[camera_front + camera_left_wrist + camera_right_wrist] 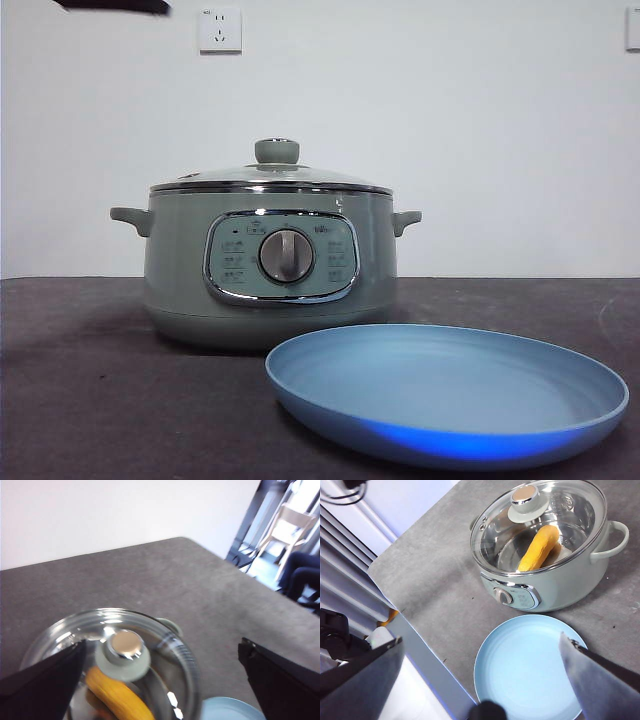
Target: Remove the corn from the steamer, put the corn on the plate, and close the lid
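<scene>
Lid covers corn; plate beside steamer

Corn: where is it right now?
The corn lies inside the steamer, under the closed glass lid, seen in both wrist views; the blue plate is bare.

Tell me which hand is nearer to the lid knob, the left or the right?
Left. The left hand hovers right above the lid knob, open. The right hand hangs higher, over the plate, also open.

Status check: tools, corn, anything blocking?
Left tool open above lid; right tool open over plate. Corn inside pot. Lid on, blocking it.
</scene>
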`<state>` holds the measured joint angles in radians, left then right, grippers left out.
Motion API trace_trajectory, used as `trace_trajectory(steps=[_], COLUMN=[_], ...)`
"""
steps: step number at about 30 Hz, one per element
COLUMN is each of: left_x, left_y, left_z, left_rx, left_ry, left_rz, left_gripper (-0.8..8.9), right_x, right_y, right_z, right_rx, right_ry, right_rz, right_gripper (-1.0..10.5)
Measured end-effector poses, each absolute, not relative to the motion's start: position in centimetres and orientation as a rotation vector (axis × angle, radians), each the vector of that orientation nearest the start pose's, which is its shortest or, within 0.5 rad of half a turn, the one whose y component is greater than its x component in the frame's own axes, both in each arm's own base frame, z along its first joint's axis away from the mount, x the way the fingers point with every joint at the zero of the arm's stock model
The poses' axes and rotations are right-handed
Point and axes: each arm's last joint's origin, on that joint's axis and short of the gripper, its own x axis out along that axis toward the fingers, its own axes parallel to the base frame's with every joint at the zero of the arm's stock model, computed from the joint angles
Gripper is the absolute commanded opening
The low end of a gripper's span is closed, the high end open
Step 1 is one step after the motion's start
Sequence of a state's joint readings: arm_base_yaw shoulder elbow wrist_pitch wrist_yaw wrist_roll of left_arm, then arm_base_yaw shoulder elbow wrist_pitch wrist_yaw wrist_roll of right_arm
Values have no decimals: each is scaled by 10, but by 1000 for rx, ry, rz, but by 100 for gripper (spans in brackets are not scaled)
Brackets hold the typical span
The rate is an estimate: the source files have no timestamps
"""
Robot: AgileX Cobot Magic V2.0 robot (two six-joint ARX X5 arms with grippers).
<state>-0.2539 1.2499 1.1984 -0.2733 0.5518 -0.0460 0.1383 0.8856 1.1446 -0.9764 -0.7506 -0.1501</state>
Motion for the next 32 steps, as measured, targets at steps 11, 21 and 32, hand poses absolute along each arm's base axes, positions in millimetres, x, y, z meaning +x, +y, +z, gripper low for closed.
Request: trace_trajectory(steps=[11,21,32], left_x=[324,345,348], left_y=[-135,-162,-171], left_z=[319,274,265], left_rx=[20,87,113], left_ry=[350,423,435], left_rz=[-770,-733,-698], left_gripper=[590,589,146], right_x=[138,138,138], right_y=[39,39,39], right_z=[370,370,370], right_rx=[90,91,91], right_ry=[643,647,647], right_rz=[898,897,897], right_gripper=[599,599,599])
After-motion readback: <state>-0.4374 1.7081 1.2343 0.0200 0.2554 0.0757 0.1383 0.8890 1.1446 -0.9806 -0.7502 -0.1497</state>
